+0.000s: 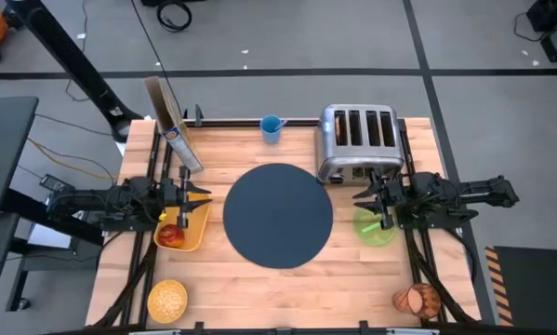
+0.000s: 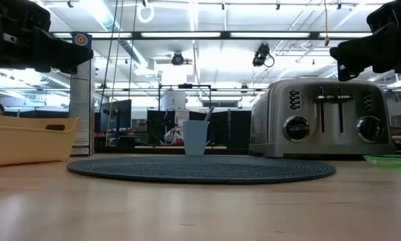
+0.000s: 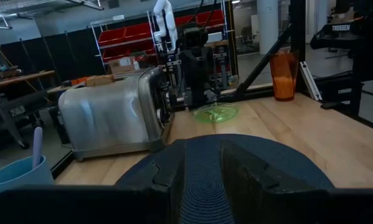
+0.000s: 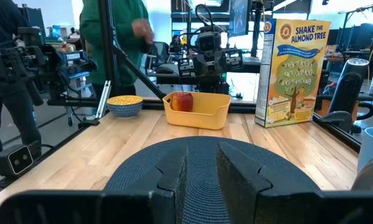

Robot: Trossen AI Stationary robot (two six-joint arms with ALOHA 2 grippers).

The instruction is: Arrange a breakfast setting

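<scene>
- Risk sits with the green plate [image 1: 375, 229] at the bench's right edge, just in front of the toaster [image 1: 357, 140]: its thin rim could slip from a pinch or bump the chrome.
- The right gripper [image 1: 362, 198] hovers over it, narrowly parted and empty.
- The left gripper [image 1: 202, 194], likewise parted and empty, hangs above the yellow tray [image 1: 196, 234] holding the apple [image 1: 171, 234] at the left edge.
- The mat [image 1: 278, 215] lies bare mid-bench; the bowl [image 1: 167, 300] and orange cup [image 1: 416, 300] wait at the front corners.
</scene>
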